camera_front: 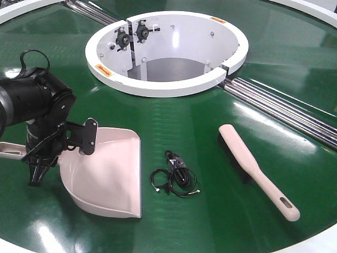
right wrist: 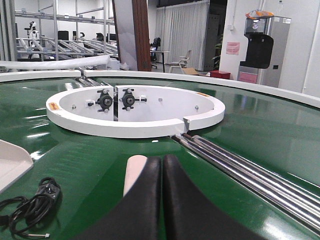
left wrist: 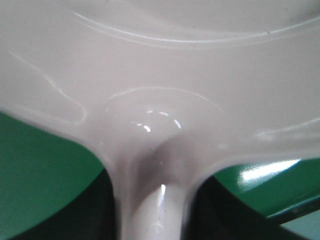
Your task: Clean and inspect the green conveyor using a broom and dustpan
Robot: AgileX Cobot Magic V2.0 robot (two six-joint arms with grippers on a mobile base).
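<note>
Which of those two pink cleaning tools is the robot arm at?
The dustpan, the wide scoop: the left arm sits over its handle. The slim broom lies alone, untouched.

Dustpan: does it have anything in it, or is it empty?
Empty. In the front view the dustpan is bare inside; the black cable bundle lies beside it on the green conveyor.

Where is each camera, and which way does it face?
Front view: high, looking down on the green conveyor; left end effector shows by the dustpan.
Left wrist: close on the dustpan's handle joint; no clear robot part.
Right wrist: low, facing the white hub; shut right end effector, the broom behind.
Front and right wrist share hub, broom, black cable.
</note>
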